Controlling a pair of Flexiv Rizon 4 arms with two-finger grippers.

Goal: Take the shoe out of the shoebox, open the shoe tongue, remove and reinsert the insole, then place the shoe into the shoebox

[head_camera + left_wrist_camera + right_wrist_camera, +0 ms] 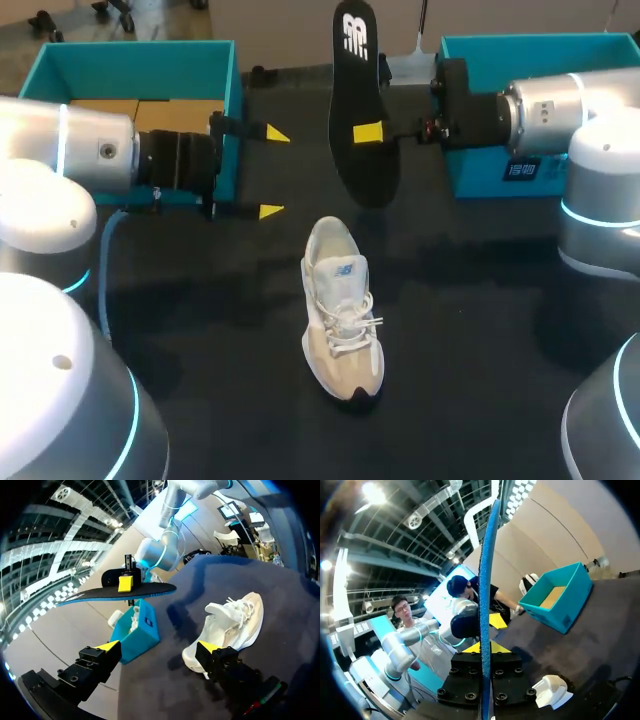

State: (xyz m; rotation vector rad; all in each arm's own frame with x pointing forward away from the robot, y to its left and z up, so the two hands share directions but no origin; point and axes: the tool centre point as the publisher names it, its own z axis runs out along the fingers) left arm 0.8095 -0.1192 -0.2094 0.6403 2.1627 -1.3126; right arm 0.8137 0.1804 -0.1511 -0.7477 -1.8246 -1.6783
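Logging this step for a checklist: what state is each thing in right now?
shoe: upright on its sole, ungripped
insole: out of shoe, held in the air
right tool: shut on insole
left tool: open, empty
left shoebox: open
right shoebox: open

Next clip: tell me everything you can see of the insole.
The insole is thin and looks like foam. It is black on one face, with a white logo near one end, and blue on the other side. It is out of the shoe and held in the air above the table, black face toward the head camera. The right hand is shut on its middle, and nothing else touches it.
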